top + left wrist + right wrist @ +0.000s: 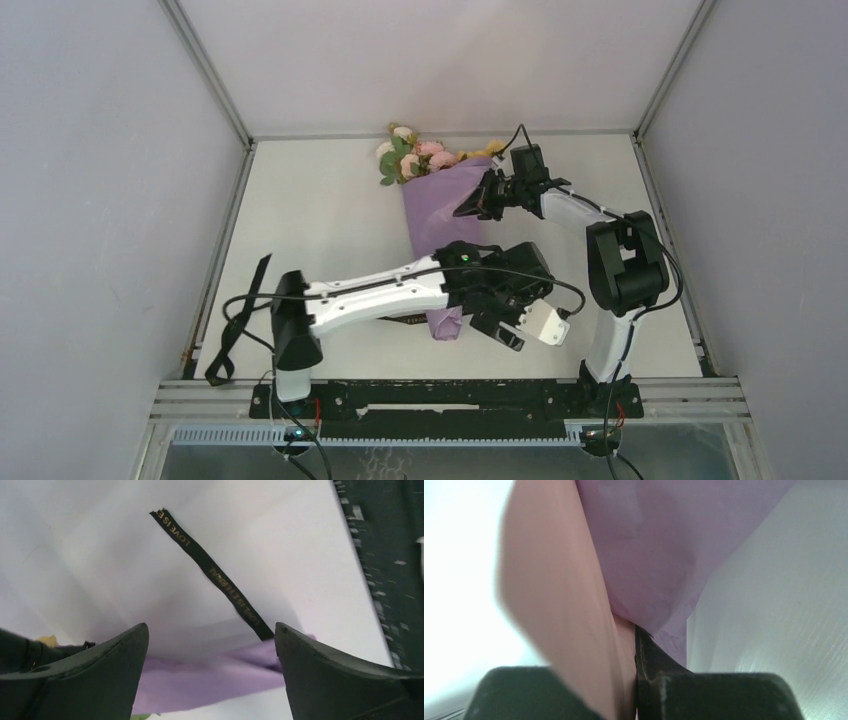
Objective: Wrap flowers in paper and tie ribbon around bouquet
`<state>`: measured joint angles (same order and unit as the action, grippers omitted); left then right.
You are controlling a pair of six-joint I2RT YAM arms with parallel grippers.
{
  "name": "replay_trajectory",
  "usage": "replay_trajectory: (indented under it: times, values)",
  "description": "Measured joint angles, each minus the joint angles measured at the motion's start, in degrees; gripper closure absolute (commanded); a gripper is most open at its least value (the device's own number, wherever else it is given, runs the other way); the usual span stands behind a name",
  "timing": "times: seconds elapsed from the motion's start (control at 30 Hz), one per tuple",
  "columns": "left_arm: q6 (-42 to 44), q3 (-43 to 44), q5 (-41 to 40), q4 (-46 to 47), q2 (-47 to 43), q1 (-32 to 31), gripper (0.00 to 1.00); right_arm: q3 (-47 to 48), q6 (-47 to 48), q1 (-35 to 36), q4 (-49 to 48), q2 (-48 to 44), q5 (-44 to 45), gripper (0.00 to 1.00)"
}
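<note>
**Wrapped bouquet lies flat, one gripper pinching its paper**

The bouquet (440,235) lies on the white table (320,210). Its pink, yellow and cream flowers (412,155) point toward the far wall, and the narrow end of the cone points toward the arm bases. The right gripper (468,208) has its fingers pressed together on the cone's upper right edge, clamping the paper (649,555), lilac outside with a pink fold inside. The left gripper (211,627) hovers beside the cone's narrow end, fingers spread wide and holding nothing. The dark ribbon (220,577), lettered in gold, lies flat on the table, one end meeting the purple paper.
</note>
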<state>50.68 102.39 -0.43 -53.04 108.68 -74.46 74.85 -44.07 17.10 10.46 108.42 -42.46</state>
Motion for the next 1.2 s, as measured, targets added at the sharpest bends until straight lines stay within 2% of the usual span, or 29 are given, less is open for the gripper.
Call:
replay_trajectory:
  times: [0.07,0.17,0.23,0.3,0.37,0.4,0.5,0.53,0.57,0.67,0.77,0.83,0.93,1.2]
  values:
    - [-2.1,3.2,2.9,-4.9,-2.1,0.1,0.0,0.0,0.6,0.3,0.5,0.0,0.0,1.0]
    - [-5.0,3.0,7.3,-13.1,-7.4,1.7,0.0,0.0,1.4,0.7,1.0,0.0,0.2,1.0]
    - [-7.0,0.6,10.1,-16.7,-11.8,5.3,0.0,0.0,1.8,0.9,1.2,0.0,0.3,1.0]
    - [-8.8,-2.5,11.8,-18.7,-16.2,11.9,0.0,0.0,2.0,1.2,1.3,0.0,0.5,1.0]
    - [-10.6,-6.4,13.4,-19.0,-20.8,23.3,0.03,0.0,2.0,1.5,1.3,0.0,0.6,1.0]
    - [-12.0,-9.3,13.7,-18.0,-23.5,28.8,0.08,0.0,2.0,1.7,1.3,0.0,0.6,1.0]
    - [-14.8,-15.9,11.7,-13.0,-27.2,54.6,0.43,0.0,2.0,2.6,1.2,0.0,1.0,1.0]
    - [-15.7,-18.7,10.2,-10.6,-27.8,62.2,0.52,0.0,2.0,2.8,1.1,0.0,1.1,1.0]
    - [-16.7,-21.1,8.8,-8.7,-27.8,67.8,0.57,0.0,2.0,3.2,1.2,0.0,1.3,1.0]
    - [-17.3,-28.3,5.4,-3.4,-24.2,85.7,0.55,0.0,2.4,4.1,1.2,-0.1,1.8,1.0]
    - [-17.6,-31.0,3.9,-0.1,-16.3,96.6,0.35,0.0,3.1,4.8,1.6,-0.3,2.6,1.0]
    - [-17.9,-31.6,3.7,1.9,-11.5,100.6,0.28,0.0,3.6,5.1,1.8,-0.3,3.2,1.0]
    - [-18.8,-32.1,4.1,3.9,-6.8,102.5,0.25,0.0,4.1,5.4,2.2,-0.3,3.8,1.0]
    - [-19.6,-28.7,5.4,4.1,0.4,101.5,0.36,0.0,5.5,5.9,3.5,-0.3,5.9,1.0]
